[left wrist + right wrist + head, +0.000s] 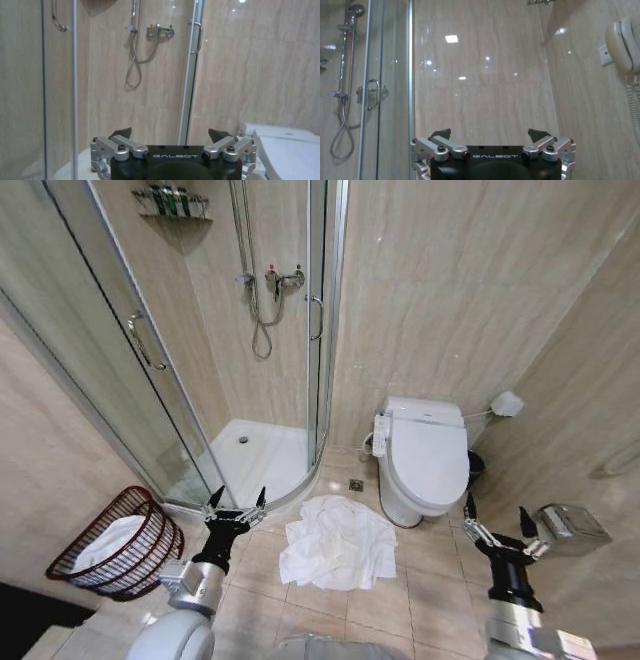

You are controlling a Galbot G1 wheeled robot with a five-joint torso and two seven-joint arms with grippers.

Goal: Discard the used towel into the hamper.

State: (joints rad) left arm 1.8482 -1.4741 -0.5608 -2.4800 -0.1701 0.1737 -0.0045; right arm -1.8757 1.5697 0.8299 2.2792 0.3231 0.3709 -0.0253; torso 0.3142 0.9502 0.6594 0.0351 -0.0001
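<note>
A crumpled white towel lies on the tiled floor between the shower and the toilet. The hamper, a dark reddish-brown wire basket with white cloth inside, stands at the left by the shower glass. My left gripper is held up, open and empty, between the hamper and the towel; in the left wrist view it faces the shower. On the far side of the towel, near the toilet, my right gripper is raised, open and empty; in the right wrist view it faces the wall.
A corner shower cabin with curved glass doors and a white tray fills the back left. A white toilet stands at the back right, with a metal toilet-paper holder on the wall and a small black bin beside it.
</note>
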